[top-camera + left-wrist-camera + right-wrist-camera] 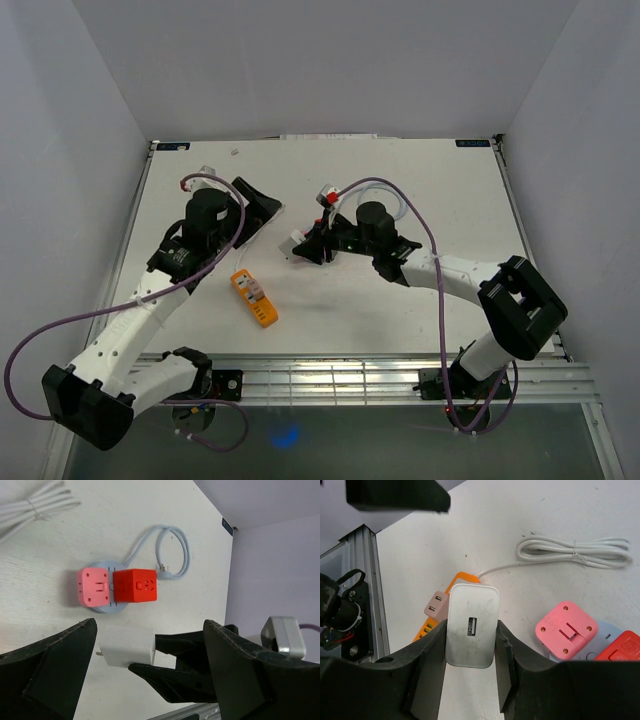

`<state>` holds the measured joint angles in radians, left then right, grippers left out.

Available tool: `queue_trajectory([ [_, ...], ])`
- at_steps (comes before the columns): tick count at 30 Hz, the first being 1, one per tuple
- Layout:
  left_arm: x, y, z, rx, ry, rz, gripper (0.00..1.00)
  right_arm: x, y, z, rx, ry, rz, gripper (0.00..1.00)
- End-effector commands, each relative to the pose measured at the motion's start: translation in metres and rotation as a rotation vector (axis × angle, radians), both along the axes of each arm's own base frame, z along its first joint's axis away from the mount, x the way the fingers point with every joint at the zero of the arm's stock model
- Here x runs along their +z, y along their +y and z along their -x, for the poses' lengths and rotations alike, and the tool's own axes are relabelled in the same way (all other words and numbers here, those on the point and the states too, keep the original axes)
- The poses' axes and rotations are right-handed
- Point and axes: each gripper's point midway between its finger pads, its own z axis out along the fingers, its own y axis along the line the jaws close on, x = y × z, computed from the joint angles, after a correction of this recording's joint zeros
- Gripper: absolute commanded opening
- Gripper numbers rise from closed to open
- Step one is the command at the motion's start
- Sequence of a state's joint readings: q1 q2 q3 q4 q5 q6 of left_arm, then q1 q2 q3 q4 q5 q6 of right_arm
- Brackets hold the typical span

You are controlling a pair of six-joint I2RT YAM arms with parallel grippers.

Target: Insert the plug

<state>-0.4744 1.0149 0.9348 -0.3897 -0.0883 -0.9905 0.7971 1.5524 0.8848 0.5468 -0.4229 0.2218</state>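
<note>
The right gripper (471, 642), in the frame's centre, is clamped on the white plug (471, 612), which is in no socket. The left gripper (150, 625) gapes wide, holding nothing. The orange power strip (255, 298) lies centre left, apart from the plug. Grasping looks done; insertion remains.

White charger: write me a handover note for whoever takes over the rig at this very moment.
Right pincer: shut on the white charger, held apart from every socket.
Left pincer: open, holding nothing.
Orange power strip lies on the table; pink cube and red cube sit side by side on a round base.
Done: charger grasped.
Left: insert it; it is in no socket yet.
</note>
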Motion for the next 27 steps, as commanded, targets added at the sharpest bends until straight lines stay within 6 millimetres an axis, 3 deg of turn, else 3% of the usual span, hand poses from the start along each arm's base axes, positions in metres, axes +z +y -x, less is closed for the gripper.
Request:
queue_trajectory([
  [1,-0.021,0.049,0.004,0.151,0.146,-0.144,0.98,0.019,-0.005,-0.001,-0.009,-0.097,-0.028,0.08],
  [7,-0.055,0.089,0.01,0.254,0.255,-0.06,0.98,0.011,-0.01,-0.002,-0.012,-0.114,0.013,0.08],
  [14,-0.104,0.098,0.009,0.301,0.415,-0.042,0.98,-0.002,-0.006,0.002,0.025,-0.076,0.034,0.08],
  [17,-0.116,0.099,0.006,0.312,0.449,-0.048,0.98,-0.004,-0.005,0.001,0.02,-0.073,0.037,0.08],
  [24,-0.145,0.115,-0.016,0.407,0.501,-0.087,0.98,-0.006,-0.008,-0.002,-0.004,-0.072,0.043,0.08],
  [27,-0.138,0.123,-0.04,0.449,0.445,-0.112,0.97,-0.005,-0.01,-0.004,-0.026,-0.075,0.037,0.08],
])
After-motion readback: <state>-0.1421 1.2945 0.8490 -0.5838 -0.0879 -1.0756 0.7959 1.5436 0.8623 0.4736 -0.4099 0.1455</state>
